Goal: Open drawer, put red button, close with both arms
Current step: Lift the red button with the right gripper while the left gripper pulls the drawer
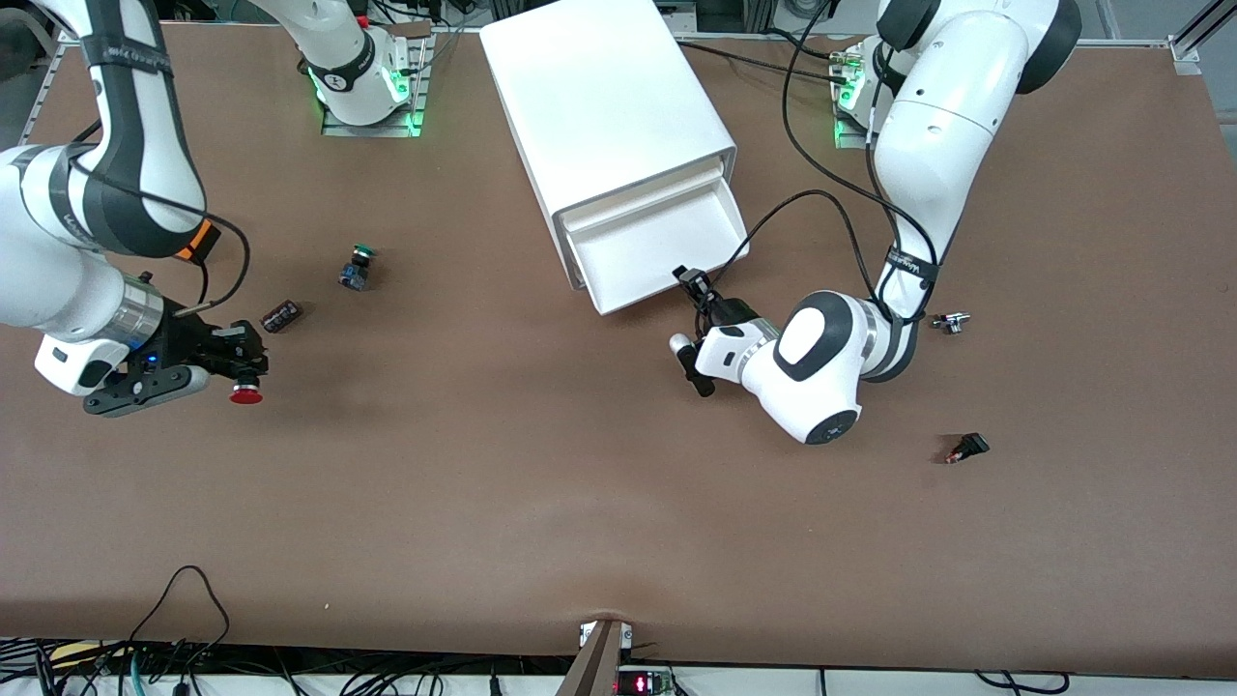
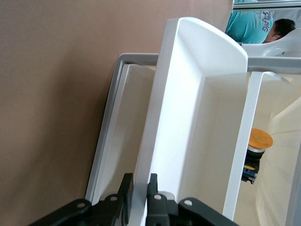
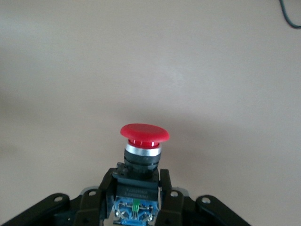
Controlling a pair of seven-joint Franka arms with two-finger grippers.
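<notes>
Drawer [image 1: 667, 253] pulled out of cabinet [image 1: 604, 106], front lip pinched by left end effector [image 2: 139, 195]; red button [image 3: 143, 141] pinched by body in right end effector [image 3: 136, 197], over bench [image 1: 483, 464] at right arm's end, well apart from drawer; slip possible during carry since only body is clamped; drawer possibly skewed if lip is tugged off-centre.

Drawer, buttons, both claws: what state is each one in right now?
drawer: pulled partly out, empty
left gripper: shut on the drawer's front rim
red button: held, cap sticking out
right gripper: shut on the red button
green button: lying loose on the table
</notes>
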